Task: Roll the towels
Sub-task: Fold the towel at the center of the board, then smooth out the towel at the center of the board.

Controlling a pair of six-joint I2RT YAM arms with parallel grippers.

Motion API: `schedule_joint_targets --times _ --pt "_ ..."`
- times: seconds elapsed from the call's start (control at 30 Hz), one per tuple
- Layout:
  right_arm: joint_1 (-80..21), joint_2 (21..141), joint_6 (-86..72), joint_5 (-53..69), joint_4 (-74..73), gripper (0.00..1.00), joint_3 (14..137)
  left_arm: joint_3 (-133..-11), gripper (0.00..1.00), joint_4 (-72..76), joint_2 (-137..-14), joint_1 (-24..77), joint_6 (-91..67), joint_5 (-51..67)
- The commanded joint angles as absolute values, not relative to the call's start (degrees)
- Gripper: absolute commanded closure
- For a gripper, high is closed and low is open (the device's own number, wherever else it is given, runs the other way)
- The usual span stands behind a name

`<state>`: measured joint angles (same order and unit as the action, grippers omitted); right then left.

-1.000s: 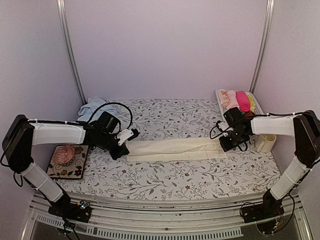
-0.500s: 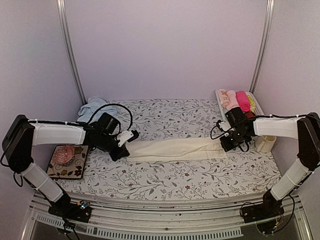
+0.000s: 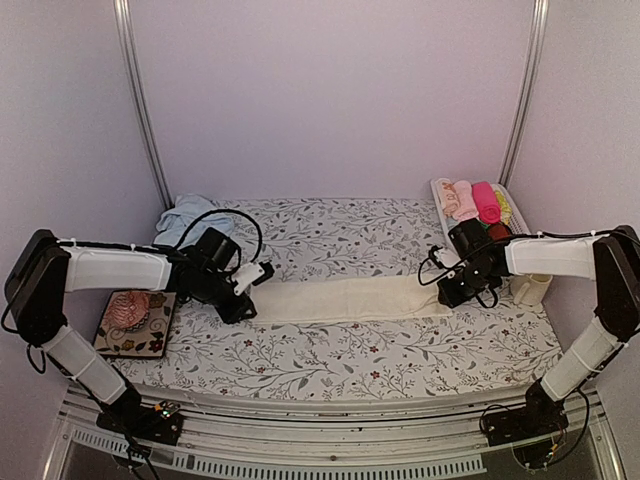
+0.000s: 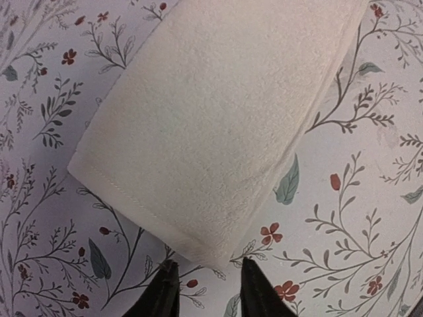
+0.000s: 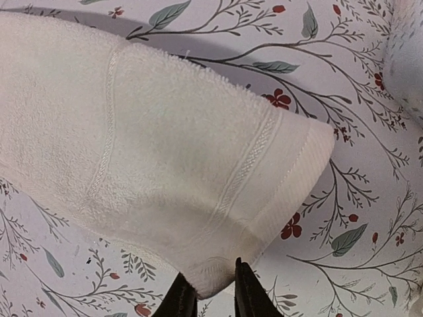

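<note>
The cream towel [image 3: 345,299] is lying as a long folded strip across the middle of the surface [image 3: 400,350], stretched between your two claws. Your left claw [image 4: 206,267] is hanging released just off the strip's left end, gripping nothing. Your right claw [image 5: 211,271] is sitting at the right-hand hem with its jaws barely apart; I cannot tell whether it is pinching the hem. For a tight roll, you are wanting to start at one short end, catching the full width and keeping the edges square. The light blue towel [image 3: 185,215] is waiting crumpled at the far left corner.
</note>
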<state>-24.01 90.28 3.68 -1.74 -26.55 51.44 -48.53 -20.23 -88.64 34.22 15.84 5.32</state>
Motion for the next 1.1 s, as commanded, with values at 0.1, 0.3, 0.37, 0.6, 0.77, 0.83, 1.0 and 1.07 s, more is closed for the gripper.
schedule_joint_targets --times 0.1,0.3,0.37,0.6,0.77,0.83,1.0,1.07 --pt "-24.3 88.8 3.78 -1.68 -26.26 0.71 51.66 -49.02 0.42 -21.83 -87.87 34.89 15.18 6.99" --pt "-23.97 85.47 3.77 -0.26 -26.77 0.45 53.83 -50.23 0.22 -21.7 -85.46 33.88 15.69 3.48" --pt "-22.71 84.38 3.69 -0.25 -27.21 0.42 54.7 -51.32 0.18 -21.56 -85.32 33.15 15.18 3.47" --pt "-19.47 82.24 1.89 0.95 -26.7 0.37 58.82 -53.93 0.09 -17.97 -85.94 32.53 13.4 2.76" --pt "-19.42 88.74 -2.62 11.16 -23.55 0.54 64.21 -57.9 0.15 -13.34 -90.5 32.39 8.91 3.9" --pt "-19.55 91.85 -5.03 16.26 -22.38 0.64 66.05 -61.09 0.23 -13.04 -93.34 32.43 6.14 5.44" --pt "-22.37 97.11 -8.53 22.88 -18.04 0.74 67.56 -63.99 0.47 -10.35 -98.13 32.61 0.28 10.15" --pt "-23.85 99.59 -9.06 23.75 -16.96 0.76 68.57 -64.85 0.63 -9.63 -99.69 32.76 -1.6 10.45"
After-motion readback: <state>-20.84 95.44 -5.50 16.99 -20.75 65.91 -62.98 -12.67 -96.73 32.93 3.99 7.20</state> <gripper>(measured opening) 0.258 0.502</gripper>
